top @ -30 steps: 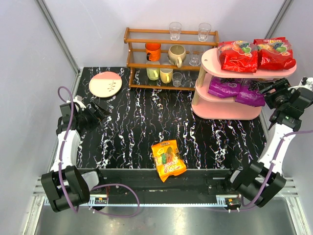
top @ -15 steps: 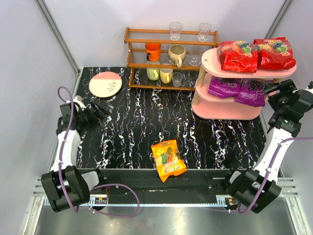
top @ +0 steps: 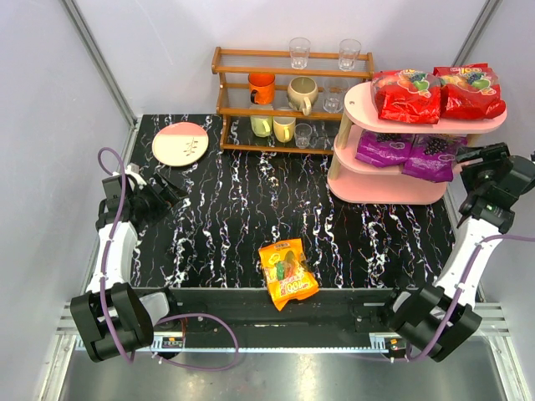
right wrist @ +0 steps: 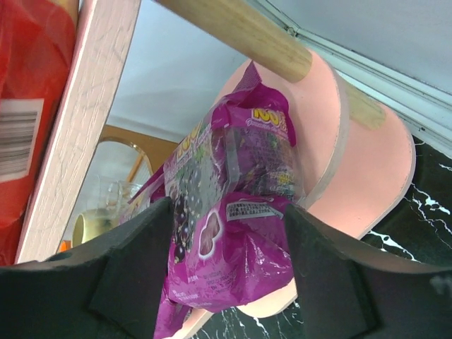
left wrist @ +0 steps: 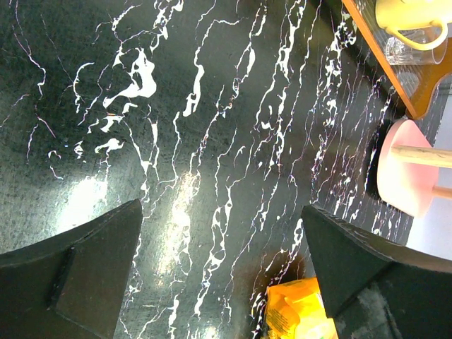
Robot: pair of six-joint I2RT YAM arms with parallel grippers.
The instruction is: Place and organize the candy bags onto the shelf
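My right gripper [right wrist: 227,212] stands spread at the right end of the shelf [top: 380,188], and one purple bag [right wrist: 233,176] lies just in front of it, between my two fingers. I grasp nothing there, though from my wrist view I cannot say for sure whether a pad brushes the film. The danger is here: this bag already hangs a little over the end of the middle board, so if I move sideways or catch its corner when I pull away, it may slide off and fall. A wooden post is also close above my fingers, and a knock against it could shake the red bags [top: 406,94] on the top board.

My left gripper [left wrist: 220,212] is wide apart and holds nothing, above the dark table [top: 234,209] on the left. The orange bag [top: 287,273] is not on the shelf yet. It lies at the near edge of the table, one corner past the rim, so a careless push could send it off.

The bags are glossy and puffy, with fruit pictures – slippery film, I think. Two red ones lie side by side on top, and the second purple bag [top: 382,149] is on the middle board beside the first.
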